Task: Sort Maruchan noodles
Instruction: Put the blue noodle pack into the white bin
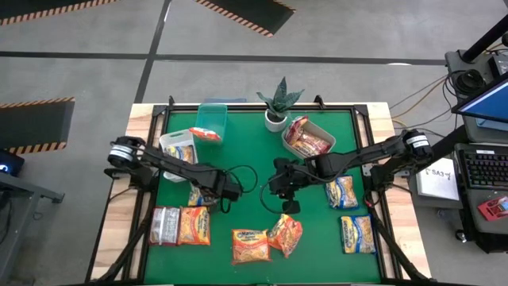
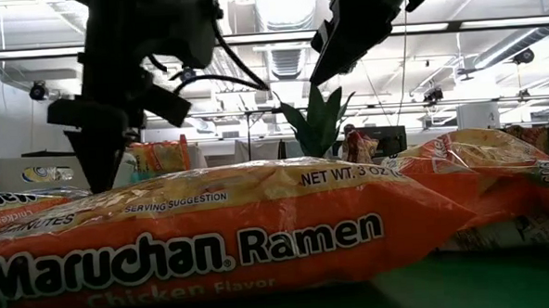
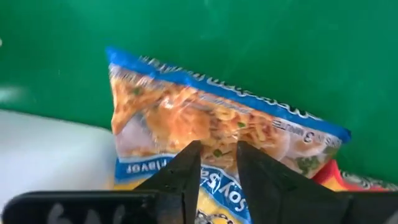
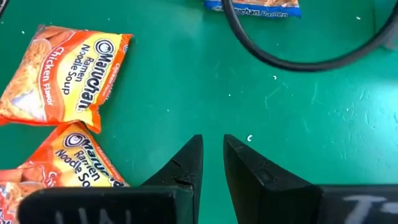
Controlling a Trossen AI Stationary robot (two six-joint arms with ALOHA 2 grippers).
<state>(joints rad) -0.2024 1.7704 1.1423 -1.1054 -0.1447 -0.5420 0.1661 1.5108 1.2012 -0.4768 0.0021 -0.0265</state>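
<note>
My left gripper (image 1: 225, 189) (image 3: 217, 155) points down onto a yellow-and-blue noodle packet (image 1: 197, 197) (image 3: 205, 118) on the green mat's left half, its fingers narrowly apart. My right gripper (image 1: 287, 202) (image 4: 212, 149) hovers over bare mat near the middle, open by a narrow gap and holding nothing. Two orange packets (image 4: 62, 68) (image 4: 68, 162) lie toward the near edge beside it. A silvery packet (image 1: 164, 225) and an orange one (image 1: 193, 225) lie flat at near left. Two more yellow-and-blue packets (image 1: 341, 192) (image 1: 357, 234) lie at right. My left gripper comes from above onto the printed face of the yellow-and-blue packet, about midway along its long side. The wrapper shows in the narrow gap between the two fingers (image 3: 186, 168). Whether the packet is lifted or lies on the mat, I cannot tell.
Along the far edge stand a white bin (image 1: 168, 141) with a yellow-and-blue packet, a clear teal bin (image 1: 213, 111) with a red packet, a potted plant (image 1: 276, 107) and a grey bin (image 1: 321, 131) with red packets. A black cable (image 4: 298, 59) loops over the mat.
</note>
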